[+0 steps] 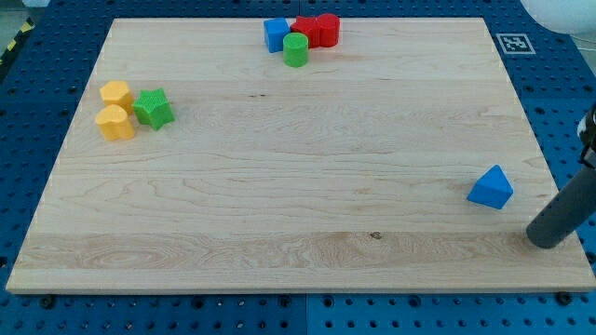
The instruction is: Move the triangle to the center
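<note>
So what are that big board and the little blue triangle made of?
The board looks like pale wood with a smooth finish: grain lines and joined strips run across it. The blue triangle looks like matte moulded or printed plastic, judging by its flat, uniform colour; I can't tell which.

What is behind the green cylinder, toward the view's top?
Behind the green cylinder sit a blue block and two red blocks in a tight cluster. The cylinder hides a little of the blue block and the red star, so whether they touch it cannot be seen.
</note>
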Action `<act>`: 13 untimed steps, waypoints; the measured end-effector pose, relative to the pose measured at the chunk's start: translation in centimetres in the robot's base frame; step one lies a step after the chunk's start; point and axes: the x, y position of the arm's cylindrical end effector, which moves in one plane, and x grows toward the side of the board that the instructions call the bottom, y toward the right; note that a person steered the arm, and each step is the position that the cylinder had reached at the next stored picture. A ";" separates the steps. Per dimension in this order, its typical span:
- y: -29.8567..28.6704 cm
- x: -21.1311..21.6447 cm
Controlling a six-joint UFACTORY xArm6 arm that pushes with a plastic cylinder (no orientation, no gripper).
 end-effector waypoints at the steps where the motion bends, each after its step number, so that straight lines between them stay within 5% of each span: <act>1: 0.0 -1.0; 3: -1.6 -4.6; 11: -7.1 -6.5; 13: -7.4 -3.2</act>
